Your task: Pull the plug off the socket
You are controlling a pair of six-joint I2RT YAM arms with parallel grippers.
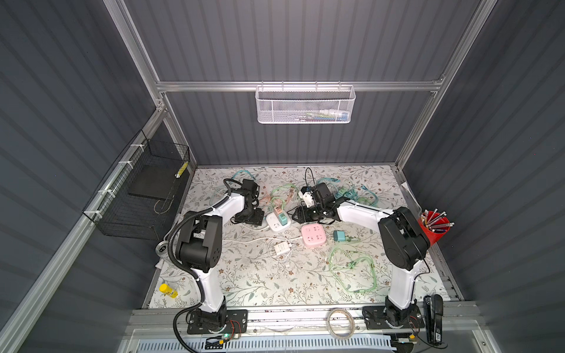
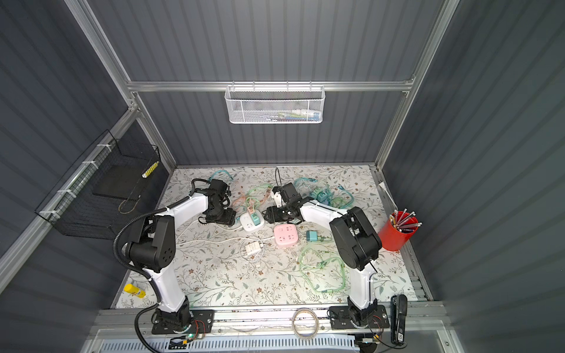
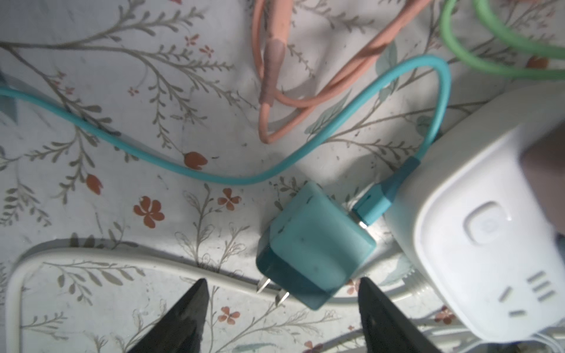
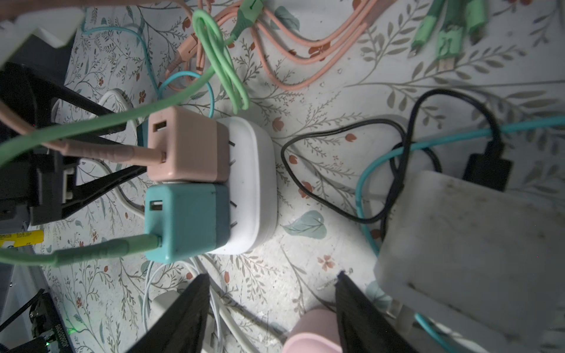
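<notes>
Floral tablecloth (image 1: 260, 275) with white socket (image 1: 276, 226); left end effector (image 3: 282, 280), right end effector (image 4: 272, 275) apart, empty; yellow label (image 4: 21, 237) illegible.

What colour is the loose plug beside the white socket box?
The plug is teal, darker near its prongs; best seen in the left wrist view.

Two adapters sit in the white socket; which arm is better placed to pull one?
Probably right: the right tool is open, empty, facing the pink adapter and teal adapter; the left tool straddles a loose adapter.
</notes>
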